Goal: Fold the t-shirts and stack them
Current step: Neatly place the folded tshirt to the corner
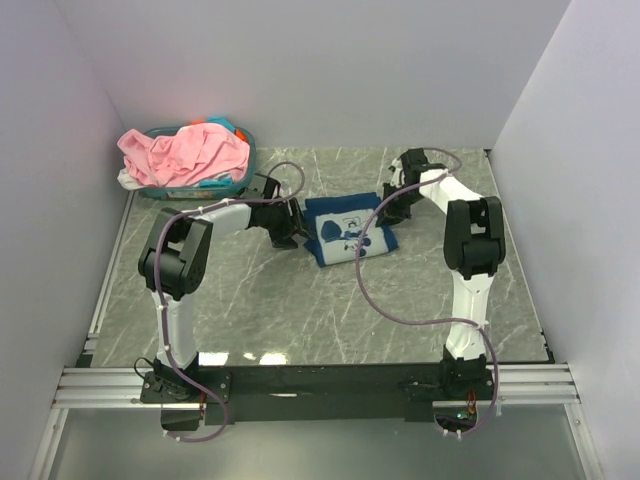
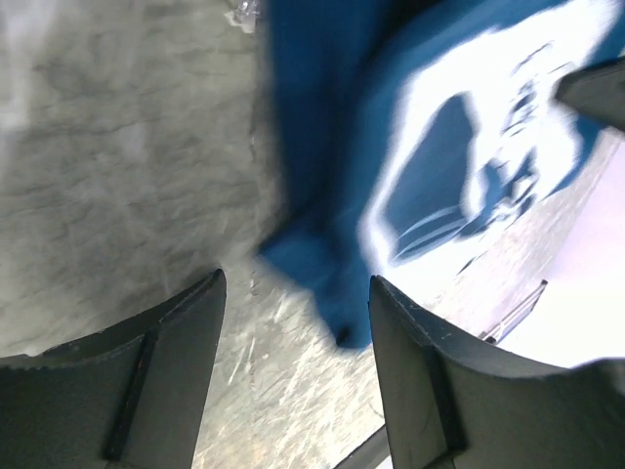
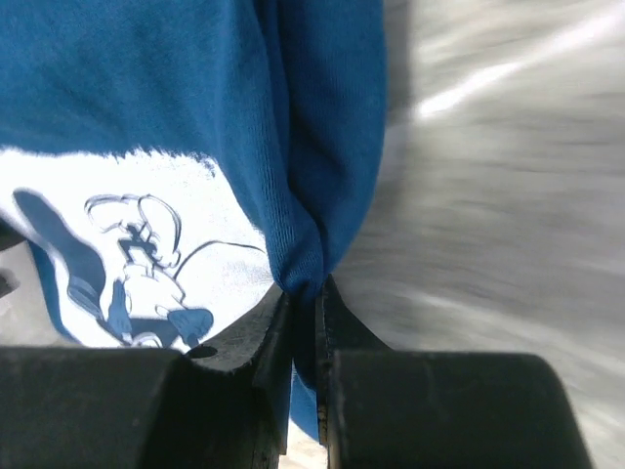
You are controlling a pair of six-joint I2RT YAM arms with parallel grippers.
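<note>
A folded navy t-shirt (image 1: 348, 230) with a white cartoon print lies on the grey marbled table (image 1: 300, 310), just past its centre toward 12 o'clock, flanked by both arms. The left gripper (image 1: 291, 234) sits low at the shirt's 9 o'clock edge. The right gripper (image 1: 389, 207) meets the cloth at about its 2 o'clock corner.

From the left wrist camera, which is blurred, the left gripper (image 2: 293, 303) stands released. Its two dark fingers (image 2: 186, 342) are spread apart with bare tabletop (image 2: 117, 147) between them. A loose corner of the navy t-shirt (image 2: 312, 147) hangs just beside the finger at 3 o'clock, pinched by nothing.

From the right wrist camera, the right gripper (image 3: 305, 327) is clamped on the shirt, its fingers (image 3: 249, 337) pressed together on a folded ridge of the navy t-shirt (image 3: 312, 147). The ridge runs up toward 12 o'clock, the white print spreads toward 9 o'clock, and the blurred table (image 3: 488, 195) lies toward 3 o'clock.

In the table's 10 o'clock corner, well apart from the navy shirt, a teal basket (image 1: 222, 184) holds a heaped pink t-shirt (image 1: 185, 150) that spills over its rim. A strip of pale cloth (image 1: 130, 181) shows beneath the pink at the basket's 8 o'clock side. A purple cable (image 1: 372, 290) loops from the right arm over the table in front of the navy shirt.
</note>
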